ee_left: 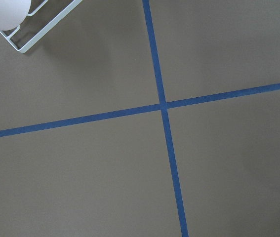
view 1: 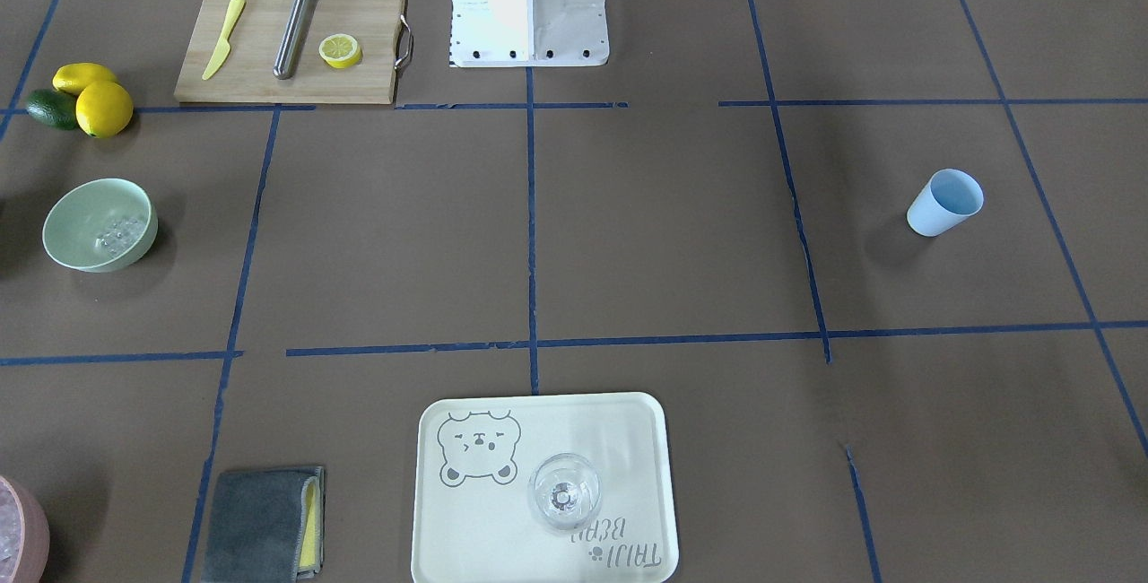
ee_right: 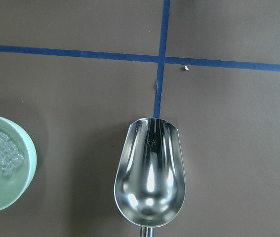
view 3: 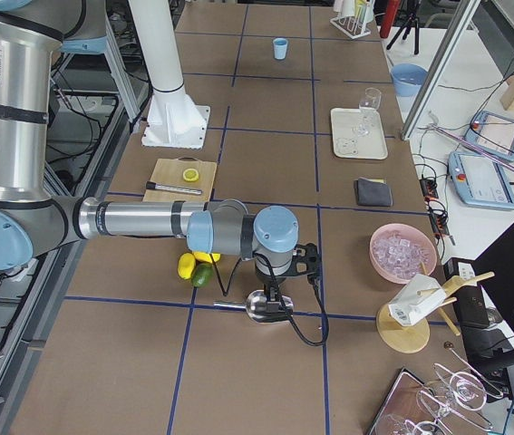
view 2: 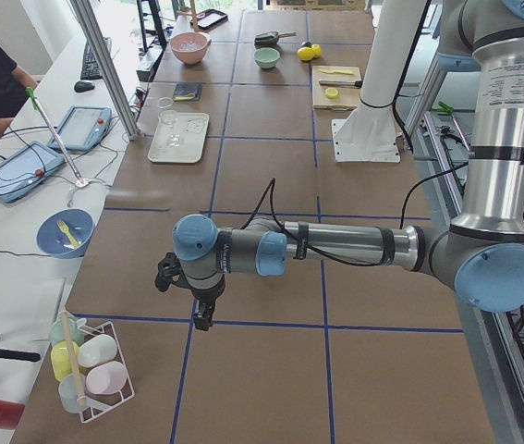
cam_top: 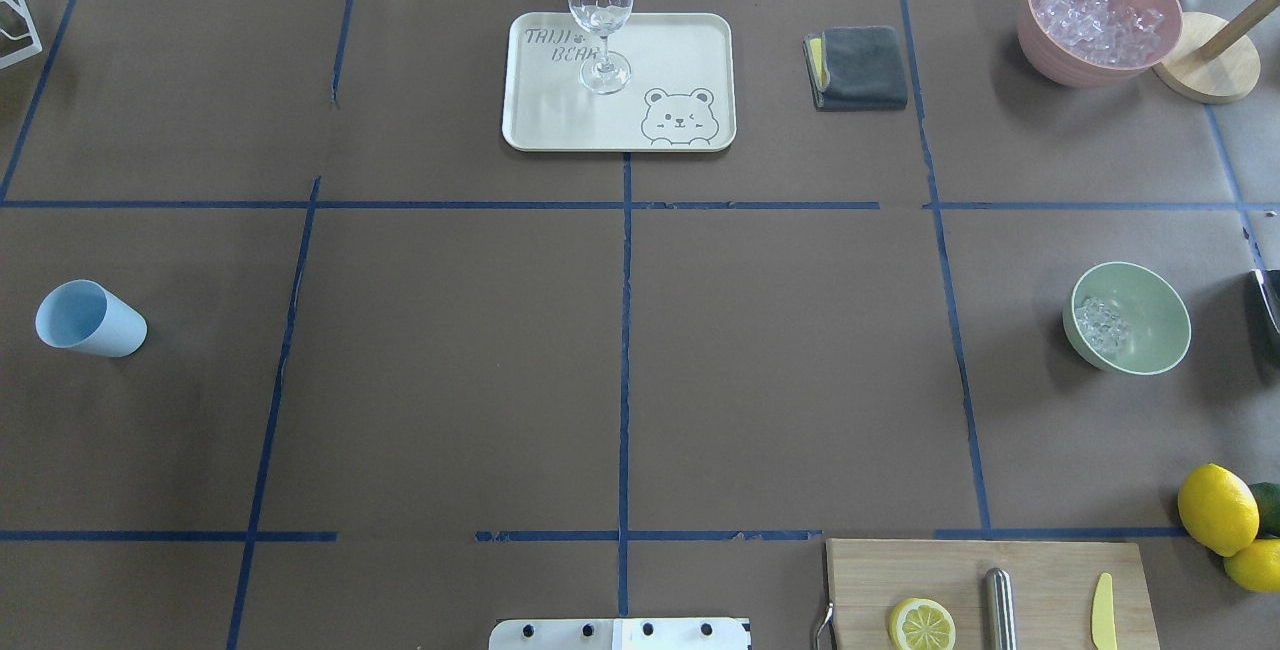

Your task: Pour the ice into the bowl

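Ice (cam_top: 1100, 323), a small heap of clear glassy cubes, is lying inside the smooth matte mint bowl (cam_top: 1150, 355) toward the surface's (cam_top: 780, 350) right end. Unlike the front view, the right wrist view is showing a polished steel scoop (ee_right: 149, 173) beside the bowl, not touching it. Whether the left gripper (view 2: 202, 319) or right gripper (view 3: 273, 295) is open or closed, I cannot tell.

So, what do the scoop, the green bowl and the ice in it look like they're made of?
Scoop: polished metal, probably steel; it is mirror-bright with sharp reflections. Bowl: likely plastic with a matte finish; the pale green walls show soft, dull shading and no glare. Ice: small clear, colourless cubes; the pictures cannot settle whether they are real ice or acrylic.
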